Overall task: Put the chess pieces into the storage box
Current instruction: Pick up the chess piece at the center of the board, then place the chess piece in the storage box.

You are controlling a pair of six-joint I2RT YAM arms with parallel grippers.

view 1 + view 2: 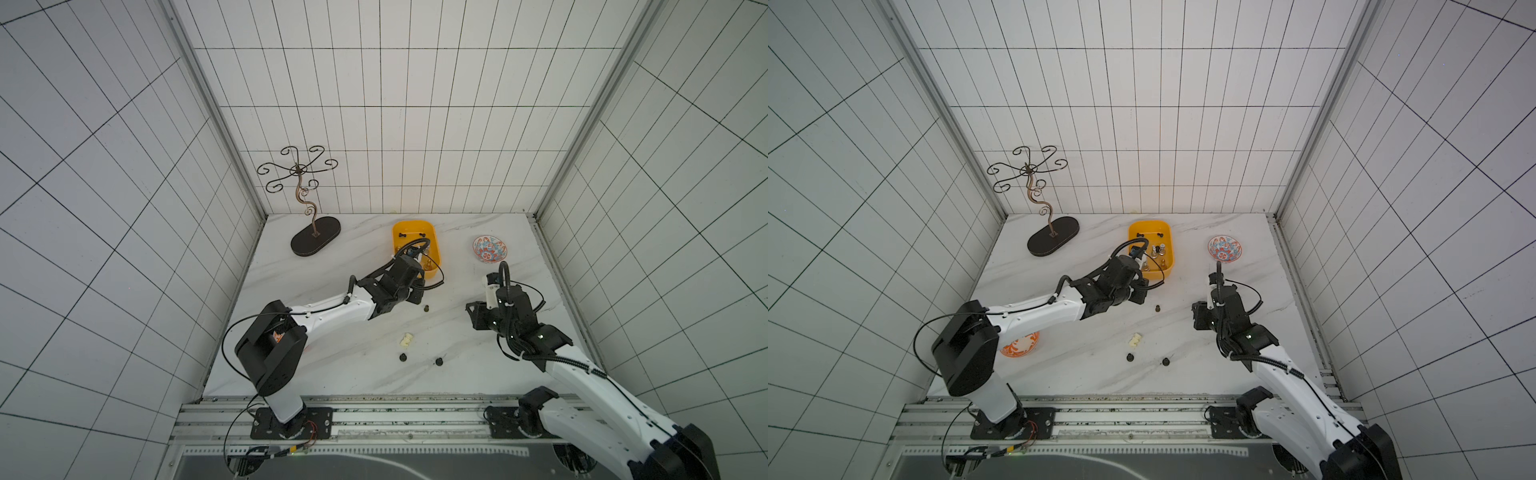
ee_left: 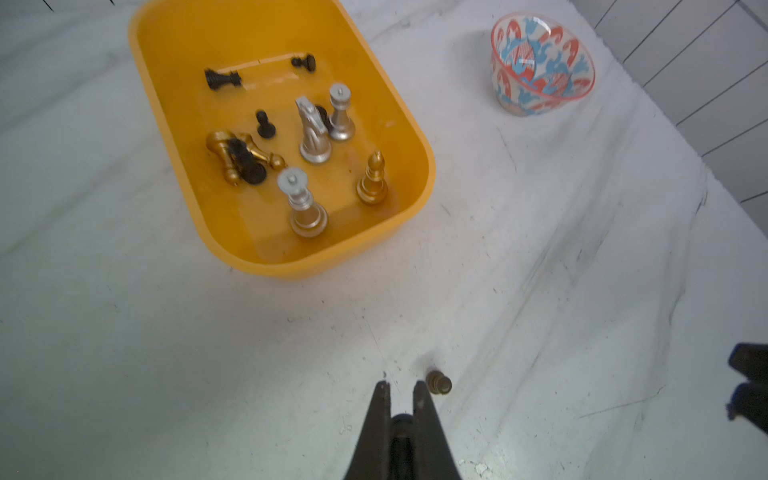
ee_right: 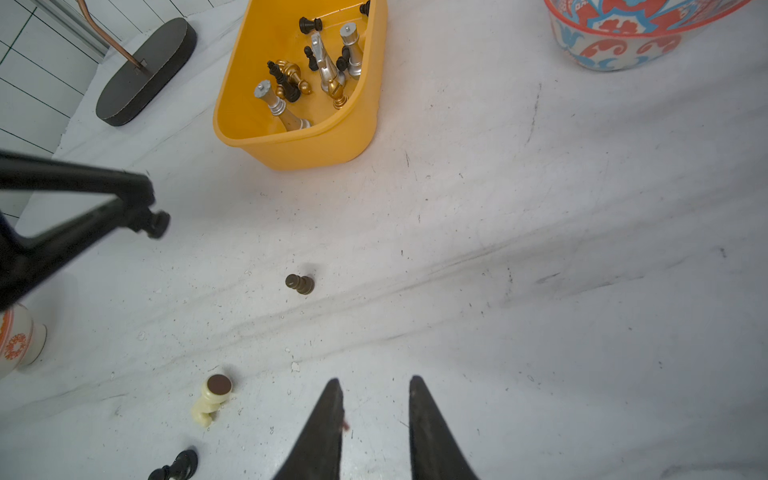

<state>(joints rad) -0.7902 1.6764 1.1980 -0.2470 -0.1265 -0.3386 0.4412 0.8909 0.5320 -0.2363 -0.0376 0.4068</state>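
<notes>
Brown and smooth, the pawn [image 3: 299,284] sits mid-frame in the right wrist view, seemingly upright on the tabletop [image 3: 540,249] and well apart from the storage box [image 3: 291,153] at upper centre. I judge it light, stiff and quick to topple, so I would pinch it at the narrow neck under its head. The cream piece [image 3: 212,399] lies on its side at lower left and would likely roll, so I would take it across the body.

My right jaws are parted with only bare tabletop between them. My left jaws are clenched. A dark lump at their tips may be a black pawn, but I cannot tell.

There is open room all round. Only the box's low wall needs clearing, and the patterned bowl [image 3: 615,45] at upper right stands well aside.
</notes>
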